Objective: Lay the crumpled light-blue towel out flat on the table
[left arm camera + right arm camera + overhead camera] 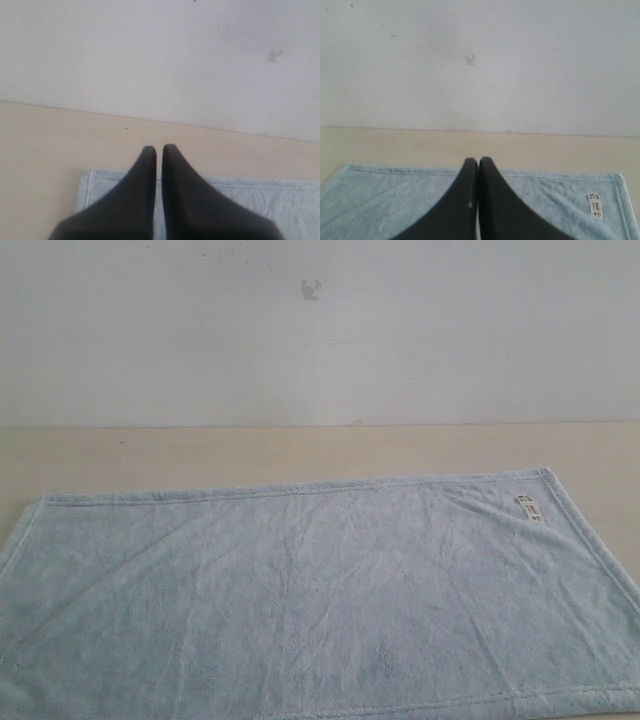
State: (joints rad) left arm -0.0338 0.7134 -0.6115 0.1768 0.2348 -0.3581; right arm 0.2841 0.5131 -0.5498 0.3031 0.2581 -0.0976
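The light-blue towel [320, 600] lies spread out flat on the pale beige table [300, 452], filling the near part of the exterior view. Its small white label [529, 508] sits near the far right corner. Neither gripper shows in the exterior view. In the left wrist view my left gripper [159, 149] hovers over the towel's far left corner [100, 187], jaws shut with only a thin slit and nothing between them. In the right wrist view my right gripper [478, 161] is shut above the towel's far hem [395, 195], with the label [595, 205] off to one side.
A plain white wall [320, 330] rises behind the table, with a small mark [311, 288] on it. A strip of bare table runs between the towel's far hem and the wall.
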